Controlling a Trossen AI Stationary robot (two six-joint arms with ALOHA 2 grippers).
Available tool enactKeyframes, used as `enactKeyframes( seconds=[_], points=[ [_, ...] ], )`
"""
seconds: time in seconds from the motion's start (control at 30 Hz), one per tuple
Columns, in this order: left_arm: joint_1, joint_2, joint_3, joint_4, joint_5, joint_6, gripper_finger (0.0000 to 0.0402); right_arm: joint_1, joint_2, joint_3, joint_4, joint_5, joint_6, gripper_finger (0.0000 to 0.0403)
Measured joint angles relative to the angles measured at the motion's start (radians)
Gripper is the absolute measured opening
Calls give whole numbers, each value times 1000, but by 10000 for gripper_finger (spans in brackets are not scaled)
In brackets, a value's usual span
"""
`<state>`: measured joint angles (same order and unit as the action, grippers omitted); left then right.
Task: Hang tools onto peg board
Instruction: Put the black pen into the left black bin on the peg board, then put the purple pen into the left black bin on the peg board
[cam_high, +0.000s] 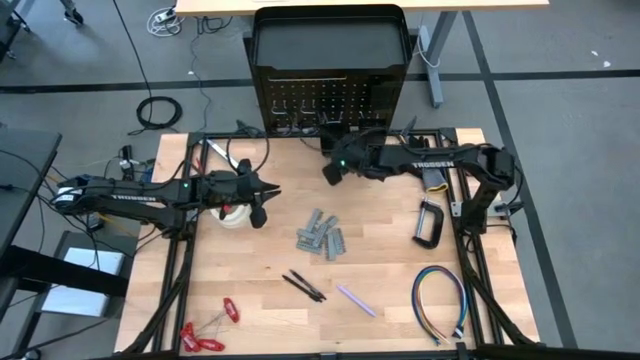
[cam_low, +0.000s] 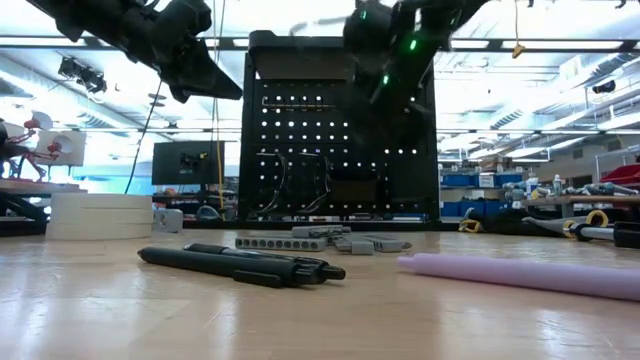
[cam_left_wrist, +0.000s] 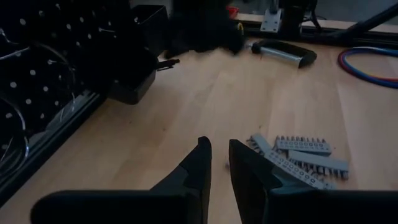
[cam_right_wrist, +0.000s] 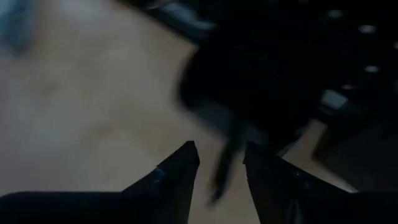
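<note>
Right gripper (cam_right_wrist: 221, 163) fingers apart, nothing clamped, poised over the table's far edge just before the peg board (cam_high: 330, 100), a thin dark piece blurred beyond the tips. Left gripper (cam_left_wrist: 219, 163) fingers nearly together, empty, above the wood near the grey pieces (cam_left_wrist: 298, 155). Best to back off slowly, confirm the hang, then fetch the clamp (cam_high: 430, 222).

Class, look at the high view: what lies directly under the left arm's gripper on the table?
Under the left gripper sits a white tape roll on the wooden table. Only part of the roll shows; the arm covers the rest, so anything else beneath it stays hidden.
</note>
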<state>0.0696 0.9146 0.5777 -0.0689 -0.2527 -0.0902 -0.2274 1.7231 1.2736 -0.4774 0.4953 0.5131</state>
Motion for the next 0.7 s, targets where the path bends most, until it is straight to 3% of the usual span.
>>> enactKeyframes(
  seconds=[0.23,0.4,0.53,0.7],
  points=[
    [0,0,0,-1,0,4,63,290,-27,-17,-82,38,-31,165],
    [-1,0,0,48,54,1,63,586,-26,-120,77,81,7,166],
    [-14,0,0,144,134,-18,63,770,-9,-215,196,86,168,167],
    [-40,0,0,263,181,-15,63,880,57,-247,253,81,378,175]
  ],
)
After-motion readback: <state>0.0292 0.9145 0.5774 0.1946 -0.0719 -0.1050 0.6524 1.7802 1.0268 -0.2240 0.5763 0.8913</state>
